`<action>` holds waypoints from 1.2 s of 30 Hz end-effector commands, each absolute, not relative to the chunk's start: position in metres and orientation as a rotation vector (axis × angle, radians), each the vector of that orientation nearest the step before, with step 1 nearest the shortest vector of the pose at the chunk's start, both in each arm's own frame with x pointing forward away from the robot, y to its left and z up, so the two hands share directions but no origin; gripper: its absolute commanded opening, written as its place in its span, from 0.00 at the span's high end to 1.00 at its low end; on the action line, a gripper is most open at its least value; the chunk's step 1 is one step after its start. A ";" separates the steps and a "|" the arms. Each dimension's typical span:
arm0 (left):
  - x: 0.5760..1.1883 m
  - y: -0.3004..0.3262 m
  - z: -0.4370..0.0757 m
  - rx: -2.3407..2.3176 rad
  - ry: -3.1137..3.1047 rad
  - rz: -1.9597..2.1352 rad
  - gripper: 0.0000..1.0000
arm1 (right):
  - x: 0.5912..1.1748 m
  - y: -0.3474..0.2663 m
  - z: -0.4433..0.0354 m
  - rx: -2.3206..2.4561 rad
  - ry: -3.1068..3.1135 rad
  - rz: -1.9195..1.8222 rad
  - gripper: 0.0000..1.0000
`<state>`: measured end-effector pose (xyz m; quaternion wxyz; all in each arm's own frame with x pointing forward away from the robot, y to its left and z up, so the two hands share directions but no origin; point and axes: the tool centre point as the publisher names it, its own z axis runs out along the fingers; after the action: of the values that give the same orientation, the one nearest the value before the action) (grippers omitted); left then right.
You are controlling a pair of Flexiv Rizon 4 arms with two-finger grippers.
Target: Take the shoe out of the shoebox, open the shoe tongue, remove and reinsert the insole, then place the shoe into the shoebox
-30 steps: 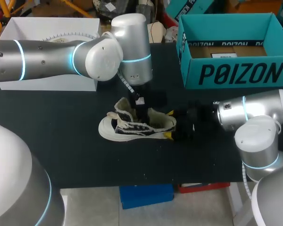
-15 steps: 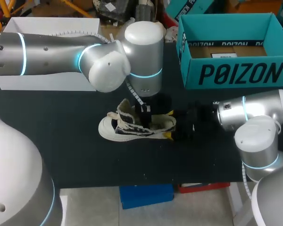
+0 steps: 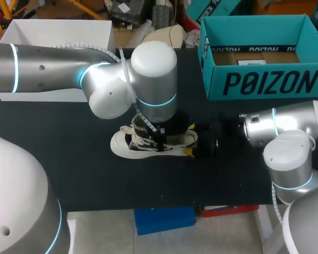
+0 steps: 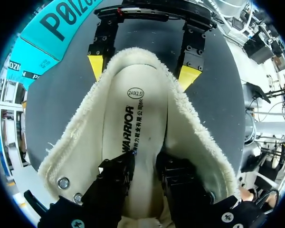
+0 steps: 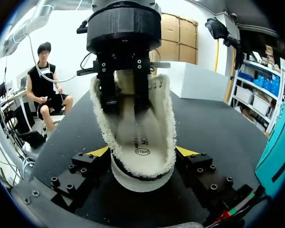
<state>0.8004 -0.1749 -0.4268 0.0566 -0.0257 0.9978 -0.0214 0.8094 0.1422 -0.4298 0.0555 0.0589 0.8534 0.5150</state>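
A white high-top shoe (image 3: 122, 144) with a fleece lining lies on the black table, toe toward my left. My left gripper (image 3: 160, 142) reaches down into its mouth. In the left wrist view its black fingers (image 4: 115, 183) are deep inside the shoe (image 4: 71, 147), shut on the white insole (image 4: 135, 118) that runs between them. My right gripper (image 3: 191, 140) holds the heel, with a yellow tip pressed on each side of the collar. In the right wrist view the shoe (image 5: 142, 178) sits between my right gripper's (image 5: 142, 151) tips, and the insole (image 5: 140, 137) shows inside. The teal shoebox (image 3: 259, 79) stands open at the back right.
A white box (image 3: 53, 32) stands at the table's back left, behind my left arm. Bare black tabletop (image 3: 85, 180) lies in front of the shoe, up to the front edge.
My left arm has swung over the shoe and come down, pushing its gripper deeper inside. The shoe and my right arm have stayed put.
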 end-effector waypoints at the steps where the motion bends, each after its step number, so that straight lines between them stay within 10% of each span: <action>1: 0.796 -0.169 -0.464 -0.068 2.884 -0.025 0.60 | 0.808 0.142 -0.434 0.183 2.590 1.560 1.00; 17: 0.830 -0.160 -0.466 -0.218 2.498 -0.170 0.57 | 0.808 0.142 -0.434 0.183 2.590 1.560 1.00; 36: 0.834 -0.167 -0.475 -0.148 2.614 -0.171 1.00 | 0.808 0.142 -0.434 0.183 2.590 1.560 1.00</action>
<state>0.7994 -0.1673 -0.4263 0.2937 -0.0666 0.9507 -0.0743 0.8096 0.1454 -0.4296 0.0561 0.0592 0.8533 0.5150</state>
